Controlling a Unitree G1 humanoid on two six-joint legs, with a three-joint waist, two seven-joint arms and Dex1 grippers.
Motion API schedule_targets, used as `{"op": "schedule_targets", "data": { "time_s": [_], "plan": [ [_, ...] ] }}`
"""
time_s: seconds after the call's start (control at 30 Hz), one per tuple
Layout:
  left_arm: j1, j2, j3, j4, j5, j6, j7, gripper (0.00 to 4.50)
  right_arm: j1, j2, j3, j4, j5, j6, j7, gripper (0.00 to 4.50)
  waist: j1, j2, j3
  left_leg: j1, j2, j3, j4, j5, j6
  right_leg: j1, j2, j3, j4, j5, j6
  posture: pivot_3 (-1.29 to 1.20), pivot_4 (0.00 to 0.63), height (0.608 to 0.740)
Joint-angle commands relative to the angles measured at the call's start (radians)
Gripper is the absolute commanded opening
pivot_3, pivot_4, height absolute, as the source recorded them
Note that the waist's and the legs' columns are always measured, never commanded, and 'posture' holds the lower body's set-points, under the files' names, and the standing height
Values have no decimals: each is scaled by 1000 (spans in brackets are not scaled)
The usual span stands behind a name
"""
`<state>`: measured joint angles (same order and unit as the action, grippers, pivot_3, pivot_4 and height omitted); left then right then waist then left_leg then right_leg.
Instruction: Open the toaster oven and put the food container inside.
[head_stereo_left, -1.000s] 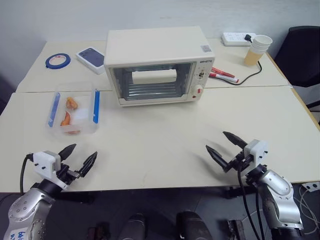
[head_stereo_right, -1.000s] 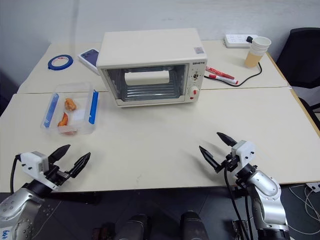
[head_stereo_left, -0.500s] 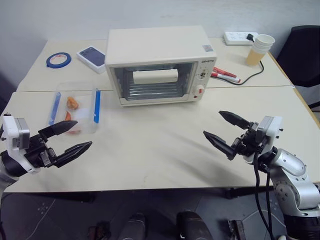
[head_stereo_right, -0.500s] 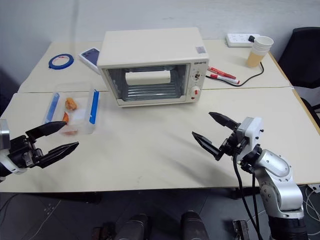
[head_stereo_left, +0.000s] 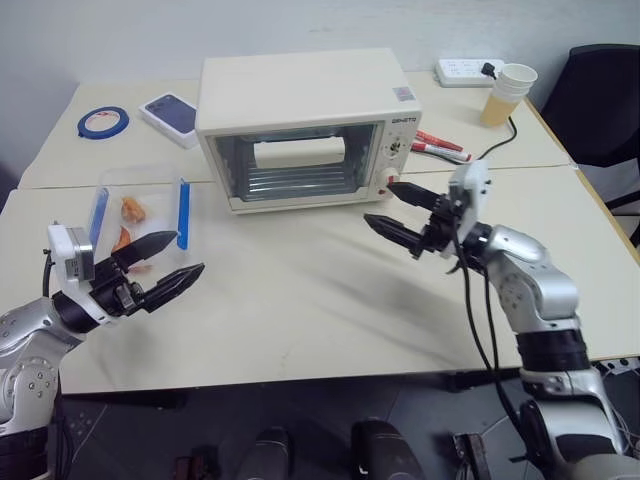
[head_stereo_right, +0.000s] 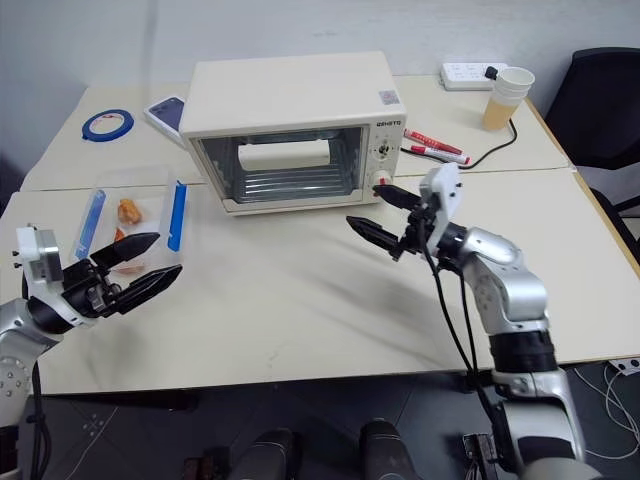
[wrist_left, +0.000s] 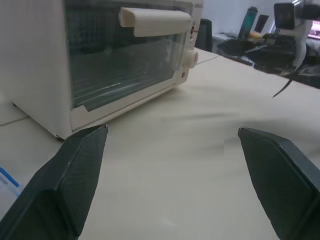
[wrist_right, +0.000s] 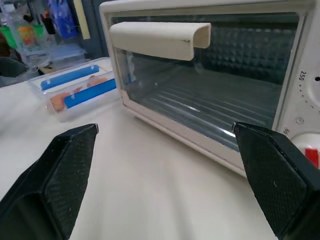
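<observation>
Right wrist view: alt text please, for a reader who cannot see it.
The toaster oven, its glass door shut under a cream bar handle, fills the background between the open right gripper. The food container sits on the table beside it.

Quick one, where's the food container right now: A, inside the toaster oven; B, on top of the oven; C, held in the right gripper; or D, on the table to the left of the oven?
D: the food container sits on the table left of the closed toaster oven, held by neither gripper.
</observation>
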<state>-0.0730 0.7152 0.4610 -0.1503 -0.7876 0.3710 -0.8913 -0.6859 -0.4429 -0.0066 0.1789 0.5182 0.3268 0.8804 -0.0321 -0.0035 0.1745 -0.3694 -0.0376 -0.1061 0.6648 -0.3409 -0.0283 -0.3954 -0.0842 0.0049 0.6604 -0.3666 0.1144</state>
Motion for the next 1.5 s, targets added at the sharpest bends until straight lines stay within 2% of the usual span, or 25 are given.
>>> {"op": "schedule_targets", "data": {
  "time_s": [0.03, 0.23, 0.53, 0.7, 0.9, 1.03, 1.07, 1.1, 1.2, 1.23, 1.4, 1.5],
  "plan": [
    [-26, -19, 25, -7, -5, -12, 26, 4412, -92, 51, 4, 80, -45, -57, -2, 4498, -2, 0, 0, 0, 0, 0, 0, 0, 0, 0, 0, 0, 0, 0, 0, 0, 150, 740],
    [-27, -42, 31, -18, -15, -1, 44, 4412, -220, 140, -2, 219, -99, -119, -12, 4498, -9, 0, 0, 0, 0, 1, 1, 0, 0, -1, 0, 0, 1, 0, 0, 0, 150, 740],
    [-12, -63, 21, -23, -4, 0, 63, 4412, -289, 206, 7, 269, -125, -150, 35, 4498, -27, 0, 0, 0, 0, 0, 0, 0, 0, -1, 0, 0, 3, 0, 0, 0, 150, 740],
    [-17, -55, 47, 15, -13, 15, 73, 4412, -240, 204, 34, 176, -123, -106, 75, 4498, -31, 0, 0, 0, 1, 0, 0, 0, 0, -2, 0, 0, 3, 0, 0, 0, 150, 740],
    [-47, -3, 111, 120, -28, 44, 49, 4412, -78, 129, 69, -30, -110, -104, 177, 4498, -28, 0, 0, 0, 1, 0, 0, 0, 0, -2, 0, 0, 3, 0, 0, 0, 150, 740],
    [-112, 12, 122, 181, -33, 48, 43, 4412, -4, 93, 83, -74, -135, -142, 211, 4498, -25, 0, 0, 0, 0, 0, 0, 0, 0, -2, 0, 0, 2, 0, 0, 0, 150, 740],
    [-127, 13, 121, 192, -28, 46, 42, 4049, 6, 86, 88, -76, -144, -153, 215, 4500, -24, 0, 0, 0, 0, 0, 0, 0, 0, -2, 0, 0, 1, 0, 0, 0, 150, 740],
    [-146, 13, 117, 201, -27, 45, 38, 3932, 15, 80, 91, -74, -150, -160, 218, 4500, -24, 0, 0, 0, 0, 0, 1, 0, 0, -2, 0, 0, 1, 0, 0, 0, 150, 740],
    [-255, -1, 73, 255, -2, 26, 41, 3208, 28, 78, 92, -70, -157, -175, 218, 4500, -22, 0, 0, 0, -1, 0, 1, 0, 0, -2, -1, 0, 2, 0, 0, 0, 150, 740],
    [-300, -7, 39, 283, 29, 5, 37, 2853, 29, 79, 94, -67, -160, -184, 219, 4500, -21, 0, 0, 0, -1, 0, 1, 0, 0, -2, -1, -1, 2, 0, 0, 0, 150, 740],
    [-494, -56, -103, 425, 160, -100, 10, 1679, 24, 84, 99, -49, -173, -210, 219, 4500, -22, 0, 0, 0, -2, 0, 2, 0, 0, -2, 0, -2, 3, 0, 0, 0, 150, 740],
    [-557, -78, -156, 488, 198, -137, -41, 910, 24, 87, 100, -43, -176, -218, 218, 4500, -29, 0, 0, -1, -2, 0, 3, 0, 0, -2, 2, -2, 5, 0, 0, 0, 150, 740]
  ]
}}
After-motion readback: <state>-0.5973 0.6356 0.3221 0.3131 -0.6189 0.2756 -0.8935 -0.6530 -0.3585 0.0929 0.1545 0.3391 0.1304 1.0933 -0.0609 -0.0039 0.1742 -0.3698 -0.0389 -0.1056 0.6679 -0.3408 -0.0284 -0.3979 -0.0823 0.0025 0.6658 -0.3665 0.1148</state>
